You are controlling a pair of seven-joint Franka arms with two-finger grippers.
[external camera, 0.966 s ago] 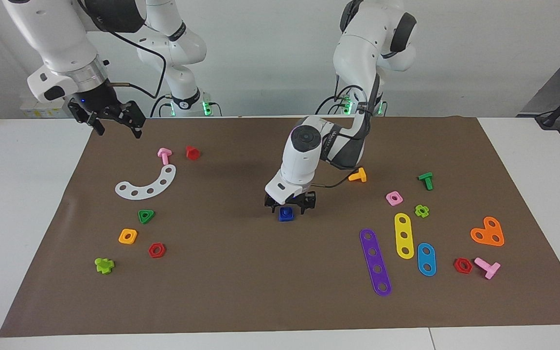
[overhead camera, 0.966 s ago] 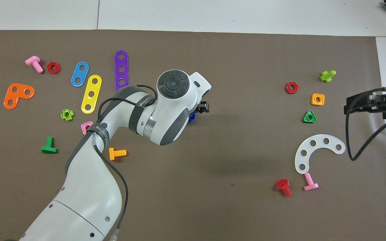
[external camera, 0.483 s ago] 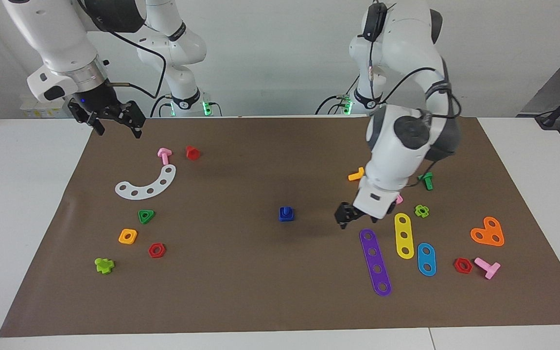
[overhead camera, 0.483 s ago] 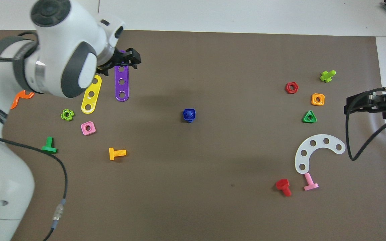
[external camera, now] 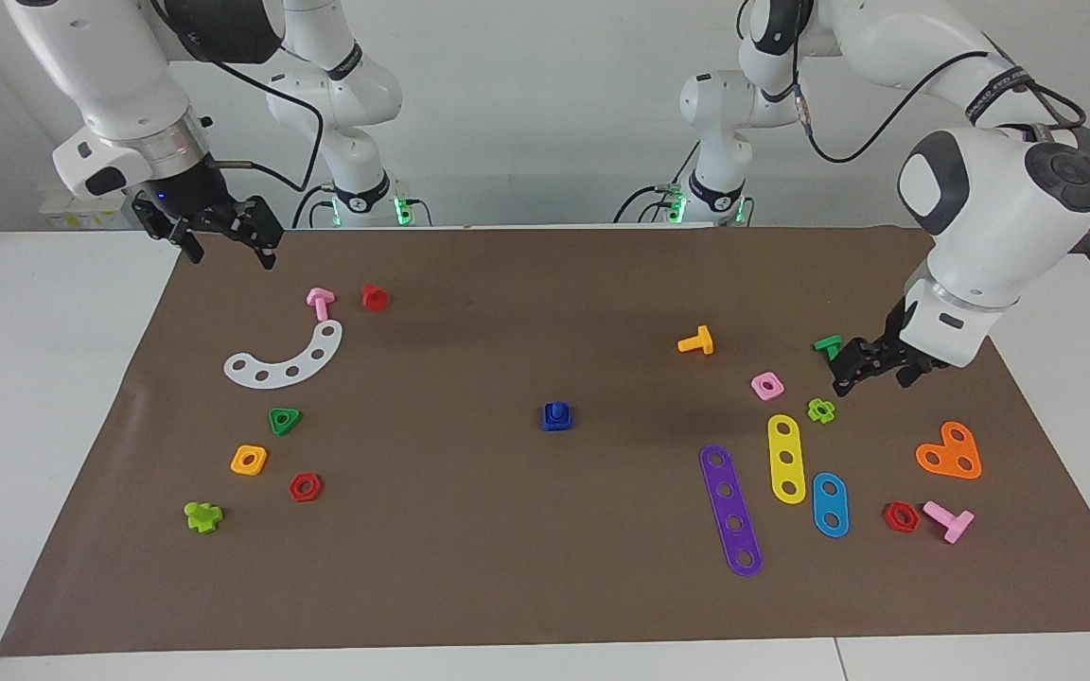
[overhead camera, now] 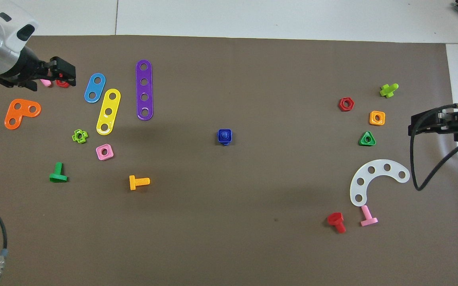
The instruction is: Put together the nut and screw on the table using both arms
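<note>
Left gripper (external camera: pixel 871 367) open and empty, up over the pink bolt and red nut. Right gripper (external camera: pixel 223 234) likewise open, waiting at the mat's (external camera: pixel 469 586) edge. Dark-blue nut (external camera: pixel 556 417) threaded on the dark-blue screw (overhead camera: pixel 224 136), mid-mat, at nine o'clock from the pink square nut (external camera: pixel 767 385) in the facing view.

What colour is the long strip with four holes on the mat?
The long strip is purple; the overhead view shows it best.

The left gripper (overhead camera: pixel 52 75) partly hides the pink bolt (overhead camera: pixel 46 82) and red nut (overhead camera: pixel 63 83)

Six loose bolts (overhead camera: pixel 139 182), six loose nuts (overhead camera: pixel 104 151), five flat plates (overhead camera: pixel 144 89).
</note>
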